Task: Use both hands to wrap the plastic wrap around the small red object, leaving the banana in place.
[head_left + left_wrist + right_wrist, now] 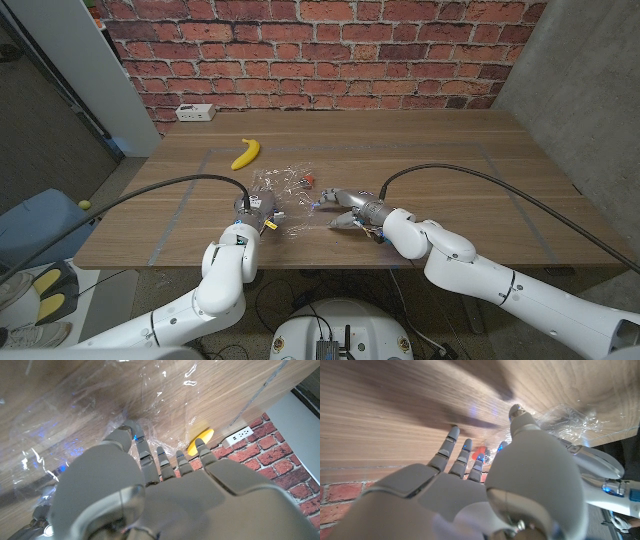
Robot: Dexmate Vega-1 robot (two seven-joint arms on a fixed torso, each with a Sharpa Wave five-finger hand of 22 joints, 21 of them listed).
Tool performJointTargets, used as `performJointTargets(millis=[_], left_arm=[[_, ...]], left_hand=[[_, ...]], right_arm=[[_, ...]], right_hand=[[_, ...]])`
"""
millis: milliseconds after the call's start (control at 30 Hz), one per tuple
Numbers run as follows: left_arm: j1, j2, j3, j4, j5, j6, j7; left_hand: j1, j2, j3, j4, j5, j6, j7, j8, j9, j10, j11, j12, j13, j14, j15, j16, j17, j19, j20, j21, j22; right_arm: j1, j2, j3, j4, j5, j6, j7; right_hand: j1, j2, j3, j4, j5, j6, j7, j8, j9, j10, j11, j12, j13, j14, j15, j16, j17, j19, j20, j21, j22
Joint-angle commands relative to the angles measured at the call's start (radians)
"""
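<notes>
Red object (309,181) sits on plastic wrap (285,200) between both hands; left hand (255,206) and right hand (342,204) look spread, grip unclear tbh.

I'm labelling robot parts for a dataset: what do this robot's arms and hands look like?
Both arms have glossy white rounded shells. A thick black cable arcs to the left wrist, another to the right. The left hand and right hand are matte grey with segmented fingers; small blue lights glow on some. A yellow mark sits at the left wrist.
</notes>
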Motion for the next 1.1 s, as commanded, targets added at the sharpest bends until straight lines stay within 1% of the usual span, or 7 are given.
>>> performJointTargets(millis=[33,233,333,433,867,967,1100], left_arm=[[0.024,-0.032,-0.035,0.012,0.055,-0.013,-0.036],[0.037,-0.045,-0.048,0.013,0.071,-0.024,-0.053],[0.047,-0.051,-0.055,0.011,0.074,-0.032,-0.051],[0.058,-0.057,-0.063,0.009,0.081,-0.034,-0.048],[0.086,-0.073,-0.093,0.005,0.102,-0.06,-0.05],[0.091,-0.075,-0.101,0.004,0.105,-0.065,-0.051],[0.099,-0.078,-0.112,0.001,0.104,-0.071,-0.051]], left_hand=[[0.015,0.002,-0.004,0.002,0.004,-0.006,-0.007,-0.003,0.005,0.003,-0.001,0.001,0.0,0.005,0.005,0.003,0.001,0.006,-0.001,0.004,0.002],[0.013,0.003,-0.01,0.006,0.003,-0.014,-0.007,-0.007,0.007,-0.001,0.0,-0.004,0.0,0.001,0.006,0.0,0.001,0.003,0.0,0.002,0.002],[0.012,0.002,-0.013,0.007,0.003,-0.012,-0.008,-0.007,0.008,-0.002,-0.001,-0.005,0.0,0.0,0.006,-0.001,0.001,0.002,0.0,0.001,0.002],[0.011,0.002,-0.015,0.008,0.002,-0.009,-0.008,-0.007,0.008,0.0,0.0,-0.005,0.0,0.0,0.006,-0.002,0.001,0.002,-0.001,0.001,0.002],[0.009,0.001,-0.023,0.01,0.002,-0.003,-0.008,-0.008,0.009,0.004,-0.002,-0.007,0.0,0.0,0.004,-0.003,0.001,0.002,-0.001,-0.001,0.002],[0.007,0.0,-0.026,0.011,0.002,-0.003,-0.008,-0.01,0.009,0.004,-0.003,-0.008,0.0,0.0,0.004,-0.003,0.002,0.001,-0.002,-0.002,0.002],[0.005,-0.001,-0.03,0.013,0.001,-0.003,-0.007,-0.011,0.009,0.003,-0.004,-0.01,0.0,-0.002,0.004,-0.004,0.002,-0.001,-0.002,-0.003,0.002]], right_arm=[[0.014,0.015,0.011,0.057,0.062,0.155,0.035],[-0.003,0.047,0.022,0.078,0.075,0.193,-0.005],[-0.022,0.065,0.029,0.072,0.064,0.153,-0.035],[-0.052,0.078,0.04,0.054,0.045,0.096,-0.079],[-0.134,0.116,0.061,0.053,-0.017,0.021,-0.292],[-0.109,0.098,0.038,0.064,-0.027,0.045,-0.251],[-0.071,0.075,0.016,0.084,-0.015,0.095,-0.171]], right_hand=[[0.02,-0.001,-0.005,-0.001,0.008,0.027,-0.002,0.006,0.003,0.0,-0.014,0.006,0.004,0.005,-0.059,0.005,0.002,0.008,0.0,-0.003,0.003],[0.021,0.002,-0.013,0.008,0.01,-0.005,-0.001,-0.022,-0.004,0.008,-0.013,0.007,0.003,0.01,-0.066,0.013,0.006,0.012,-0.001,-0.007,0.003],[-0.018,-0.007,-0.052,0.034,0.013,-0.142,0.002,-0.103,-0.007,-0.001,0.024,0.0,0.005,0.007,-0.053,0.017,0.007,0.016,0.01,-0.018,0.004],[-0.043,-0.011,-0.072,0.047,0.02,-0.196,0.078,-0.124,-0.003,-0.013,0.06,-0.005,0.009,-0.001,-0.044,0.013,0.005,0.009,0.015,-0.028,0.004],[-0.052,0.0,-0.08,0.054,0.042,-0.185,0.124,-0.114,0.004,0.04,0.079,0.018,0.02,0.042,-0.048,0.019,0.0,0.018,0.029,-0.037,0.004],[-0.053,-0.003,-0.084,0.054,0.047,-0.22,0.116,-0.126,0.005,0.02,0.078,0.012,0.024,0.043,-0.05,0.015,-0.001,0.021,0.028,-0.039,0.004],[-0.049,-0.005,-0.095,0.051,0.056,-0.226,0.013,-0.122,0.006,-0.008,0.042,0.007,0.033,0.015,-0.057,0.006,0.006,0.01,0.028,-0.052,0.005]])
